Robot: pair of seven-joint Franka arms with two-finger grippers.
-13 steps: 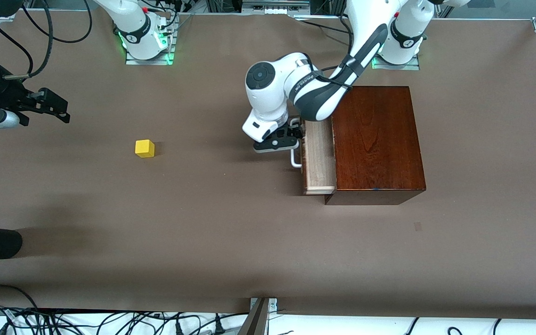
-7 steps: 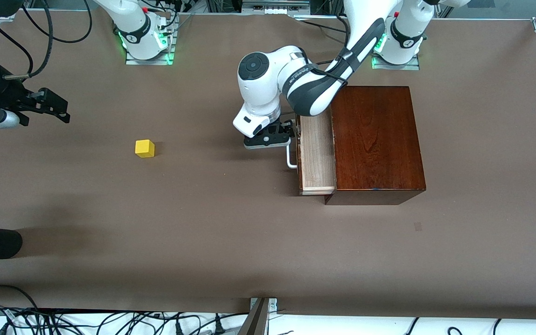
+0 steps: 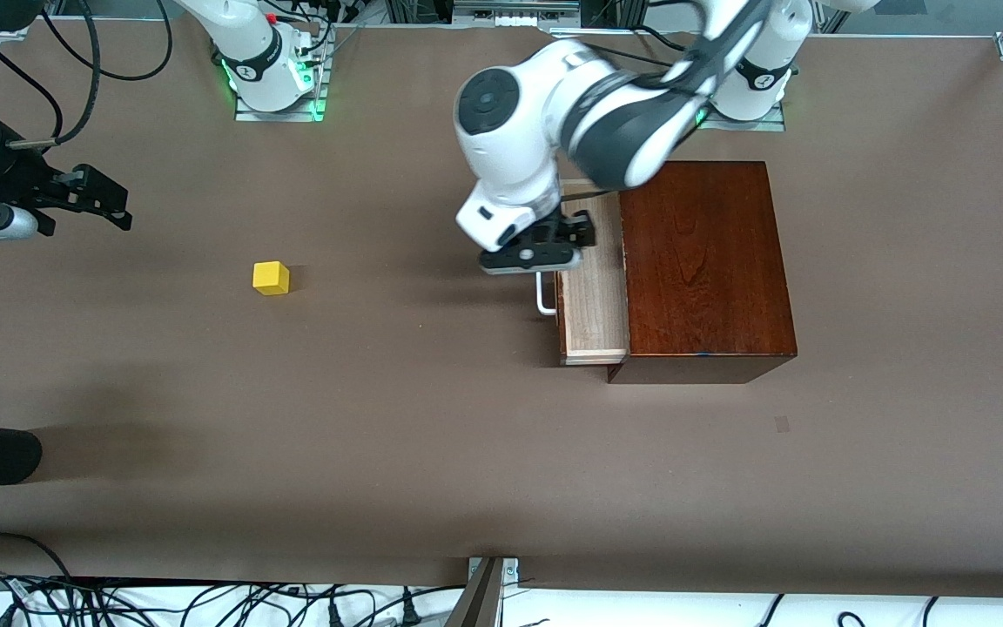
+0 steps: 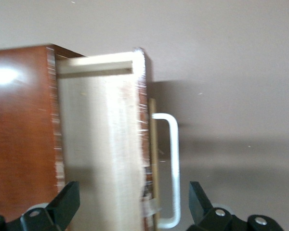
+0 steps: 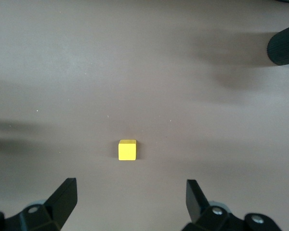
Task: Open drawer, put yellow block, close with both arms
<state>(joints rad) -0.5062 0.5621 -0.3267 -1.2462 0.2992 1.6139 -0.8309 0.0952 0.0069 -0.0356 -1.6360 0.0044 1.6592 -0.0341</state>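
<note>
From the front camera, the dark reddish-brown glossy wooden box (image 3: 706, 261) sits toward the left arm's end of the brown table (image 3: 380, 435), its pale raw-wood drawer (image 3: 593, 296) pulled partly out with the white U-shaped bar handle (image 3: 544, 296) on its front; the left arm's black two-finger gripper (image 3: 545, 246) hovers over the handle and the drawer's front edge, holding nothing, while the small bright yellow cube (image 3: 271, 278) lies well apart on the bare table toward the right arm's end, and the right arm's black gripper (image 3: 97, 198) waits in the air at that end, its fingers parted. In the left wrist view the two fingers (image 4: 62, 204) are spread wide, one over the drawer's pale inside (image 4: 98, 159), the other past the white handle (image 4: 171, 168), touching neither. In the right wrist view the spread fingers (image 5: 62, 197) frame the yellow cube (image 5: 127, 150) lying on the table below
</note>
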